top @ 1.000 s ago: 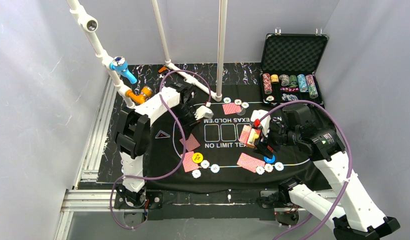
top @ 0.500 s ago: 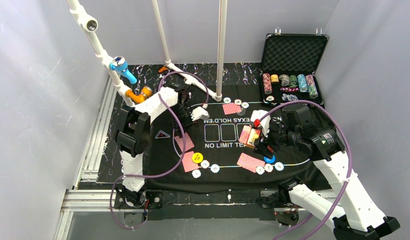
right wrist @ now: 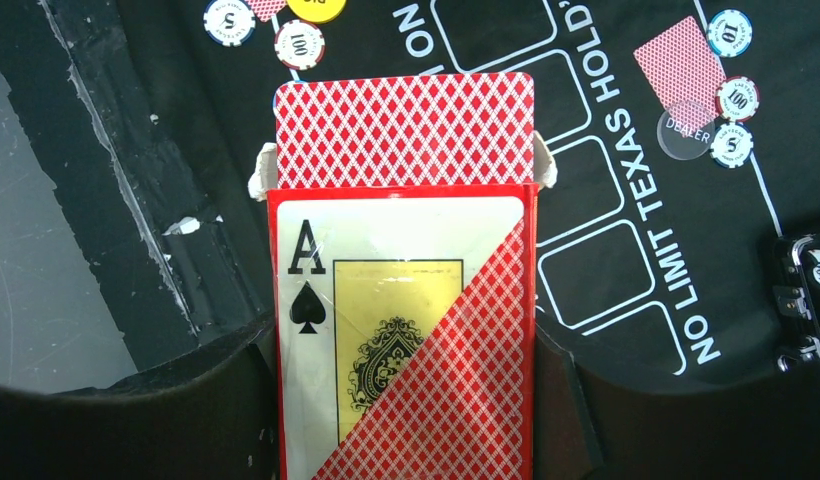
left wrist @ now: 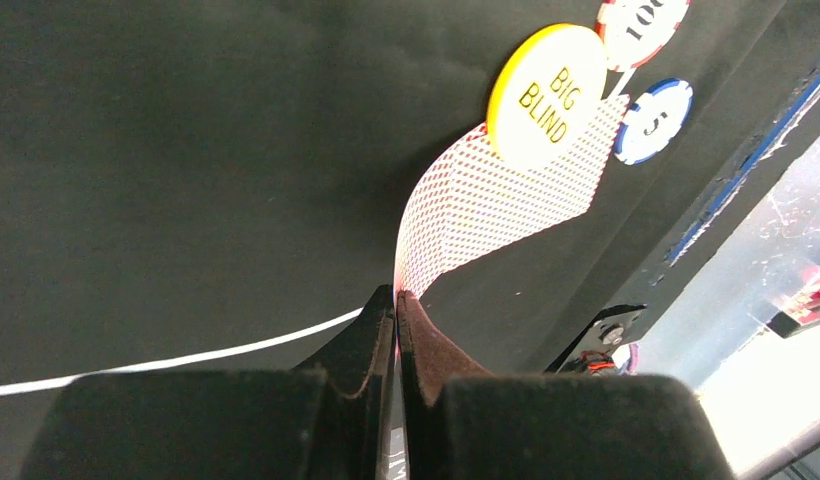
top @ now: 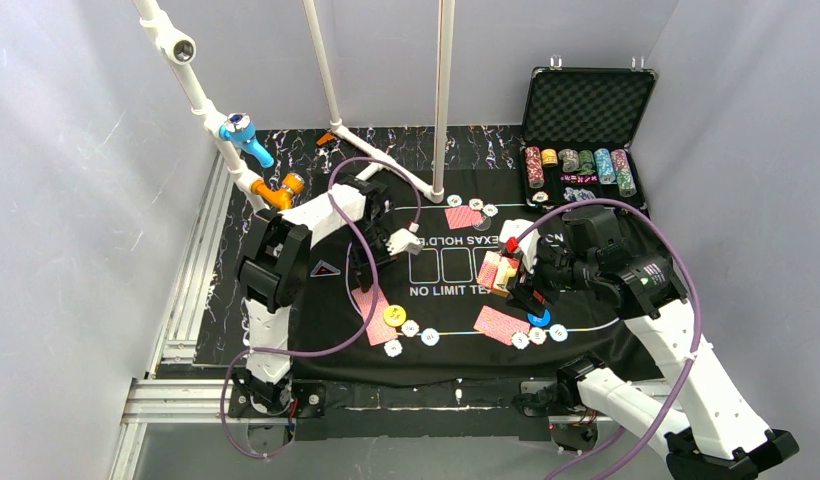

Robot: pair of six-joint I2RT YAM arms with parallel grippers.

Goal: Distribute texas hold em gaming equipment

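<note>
**Claws hold one card and one pack**

Left claw (left wrist: 396,300) is squeezed tight on the near edge of one red card (left wrist: 486,190). The card bends up above the black mat (left wrist: 186,150) to reach the claw. Its far end lies on another red card on the mat, and a yellow disc (left wrist: 546,95) that says BIG BLIND covers a corner of that other card. Just beside the disc lie a red-edged chip (left wrist: 641,25) and a blue-edged chip (left wrist: 654,120).

Right claw (right wrist: 404,390) is partly open, with one finger on each side of a card pack (right wrist: 406,330), so it has hold of the pack. The pack shows a black ace of spades. Red-backed cards (right wrist: 406,130) stick out of its top end. The pack is held above the mat.

Farther off, a lone card (right wrist: 676,65) lies face down on the mat. A clear disc (right wrist: 684,130) that says DEALER touches its corner, and three small chips (right wrist: 736,98) lie close by.

From above, a blue disc (top: 539,318) lies on the mat near the right claw, with a face-down card (top: 501,323) just beside it. A black case (top: 586,110) stands open at the far right corner.
</note>
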